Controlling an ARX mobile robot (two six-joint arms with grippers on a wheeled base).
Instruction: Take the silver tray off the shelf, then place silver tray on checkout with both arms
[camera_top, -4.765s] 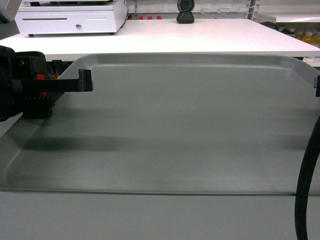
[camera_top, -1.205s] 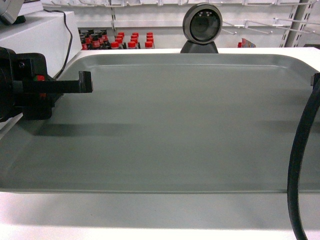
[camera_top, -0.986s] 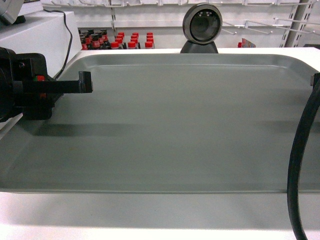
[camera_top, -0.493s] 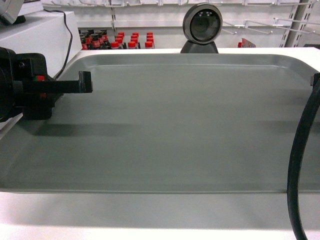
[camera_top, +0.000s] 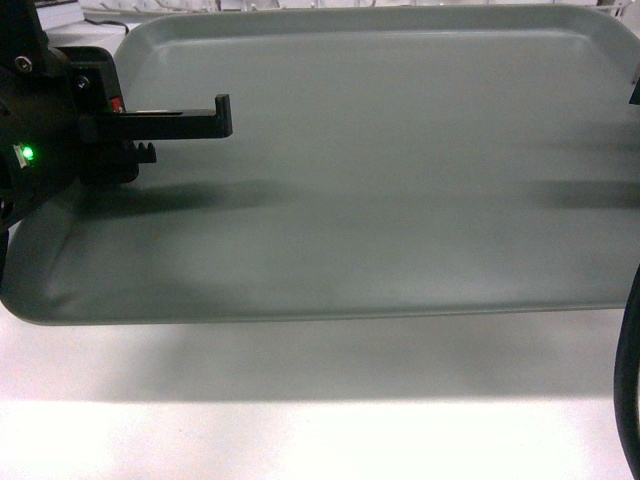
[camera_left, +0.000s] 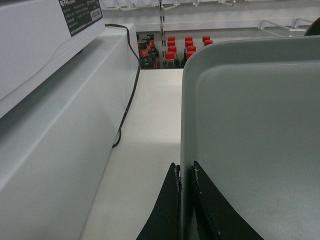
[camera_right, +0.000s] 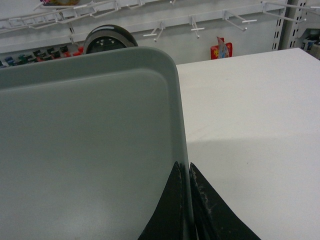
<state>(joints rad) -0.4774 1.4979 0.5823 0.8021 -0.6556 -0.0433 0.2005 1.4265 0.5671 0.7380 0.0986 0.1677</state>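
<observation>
The silver tray (camera_top: 400, 170) fills most of the head view, held level over the white checkout (camera_top: 300, 410), with a shadow under its near edge. My left gripper (camera_top: 205, 118) is shut on the tray's left rim; in the left wrist view the two fingers (camera_left: 186, 171) pinch that rim. My right gripper (camera_right: 188, 169) is shut on the tray's right rim (camera_right: 181, 115), and only a black sliver of it (camera_top: 635, 90) shows in the head view. The round scanner (camera_right: 107, 37) peeks over the tray's far edge. The shelf is out of view.
A big white box (camera_left: 50, 100) with a black cable (camera_left: 131, 90) stands on the counter left of the tray. Red-capped bottles (camera_left: 175, 47) stand behind the counter. Bare white counter (camera_right: 250, 125) stretches to the tray's right. My arm's black cable (camera_top: 630, 400) hangs at the right.
In the head view the tray and my left gripper have shifted up and away over the counter. The scanner and most of the back racks have left that view.
</observation>
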